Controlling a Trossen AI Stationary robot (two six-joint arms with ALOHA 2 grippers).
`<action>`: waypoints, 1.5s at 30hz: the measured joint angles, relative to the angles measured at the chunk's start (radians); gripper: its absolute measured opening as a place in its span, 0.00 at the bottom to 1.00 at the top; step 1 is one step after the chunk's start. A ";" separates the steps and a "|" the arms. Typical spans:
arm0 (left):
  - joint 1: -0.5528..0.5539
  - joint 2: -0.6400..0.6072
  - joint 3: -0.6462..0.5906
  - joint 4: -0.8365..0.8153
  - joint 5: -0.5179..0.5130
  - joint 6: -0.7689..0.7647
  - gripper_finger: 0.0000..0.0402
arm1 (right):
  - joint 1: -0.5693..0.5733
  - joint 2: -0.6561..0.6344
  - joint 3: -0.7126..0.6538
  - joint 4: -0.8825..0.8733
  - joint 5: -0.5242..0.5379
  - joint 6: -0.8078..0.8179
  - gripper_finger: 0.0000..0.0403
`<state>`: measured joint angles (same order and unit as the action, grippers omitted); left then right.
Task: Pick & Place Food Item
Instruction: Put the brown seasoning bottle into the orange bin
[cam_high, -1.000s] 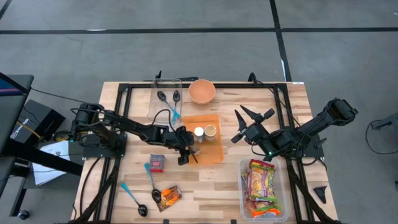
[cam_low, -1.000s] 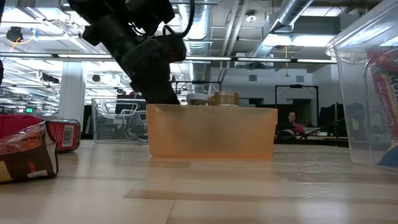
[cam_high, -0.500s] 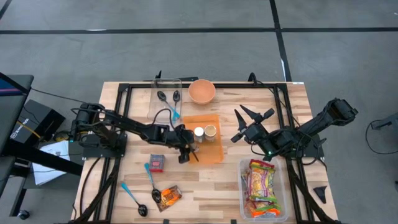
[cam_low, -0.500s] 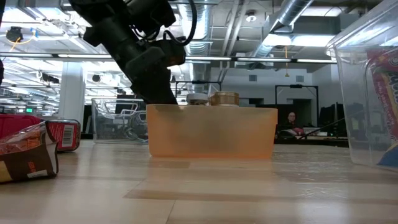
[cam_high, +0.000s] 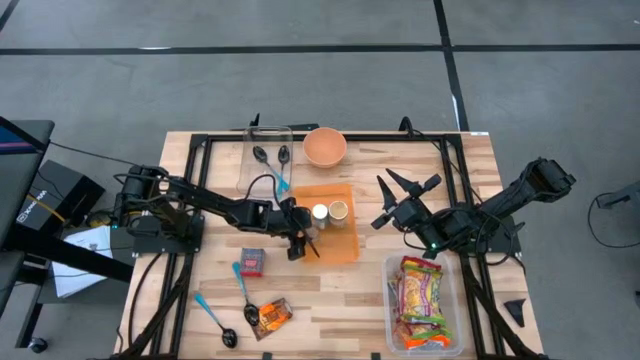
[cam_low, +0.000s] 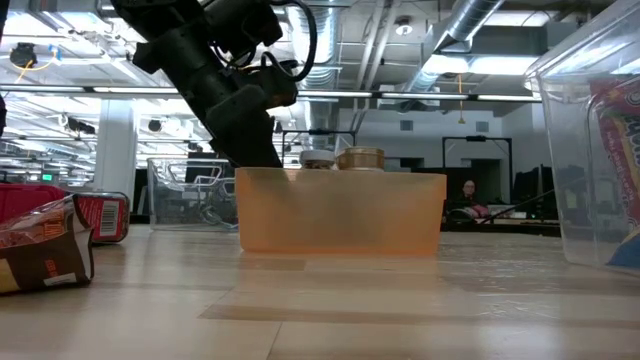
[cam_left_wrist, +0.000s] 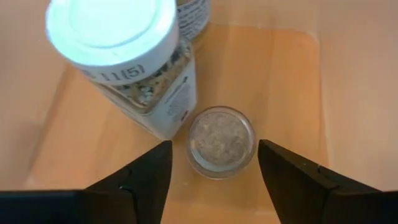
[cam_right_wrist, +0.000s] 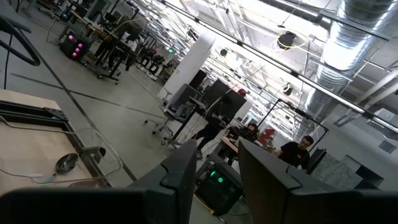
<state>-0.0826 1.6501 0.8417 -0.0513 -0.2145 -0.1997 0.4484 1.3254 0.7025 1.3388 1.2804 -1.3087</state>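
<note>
An orange tray (cam_high: 338, 245) stands mid-table, and the low view shows its wall (cam_low: 340, 215). In it stand a white-lidded spice jar (cam_left_wrist: 124, 56) and a tan-lidded jar (cam_high: 338, 210). A small round glass jar (cam_left_wrist: 221, 142) stands upright on the tray floor beside the spice jar. My left gripper (cam_left_wrist: 212, 155) slants down over the tray's left part. It is open, with one finger on either side of the small jar and a gap at each side. My right gripper (cam_high: 405, 190) hangs raised right of the tray, open and holding nothing.
A peach bowl (cam_high: 325, 147) and a clear box with spoons (cam_high: 268, 160) stand at the far edge. A red packet (cam_high: 252, 261), loose spoons (cam_high: 245, 290) and a snack bag (cam_high: 272, 316) lie near left. A clear bin of snack packets (cam_high: 425, 300) stands near right.
My left gripper has tipped a little over the tray's left part without leaving its place. The jars stand where they stood.
</note>
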 joint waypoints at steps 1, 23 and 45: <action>0.000 0.000 0.000 0.000 -0.007 0.000 0.57 | 0.000 0.000 0.000 0.000 0.000 0.000 0.28; -0.010 -0.008 0.000 0.069 0.110 -0.022 0.19 | 0.000 0.000 0.000 -0.022 0.003 0.001 0.28; -0.010 0.054 0.002 0.076 0.043 -0.094 0.00 | 0.000 0.000 0.000 -0.022 0.003 0.001 0.28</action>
<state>-0.0927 1.7042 0.8433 0.0245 -0.1717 -0.2936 0.4484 1.3258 0.7025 1.3167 1.2831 -1.3075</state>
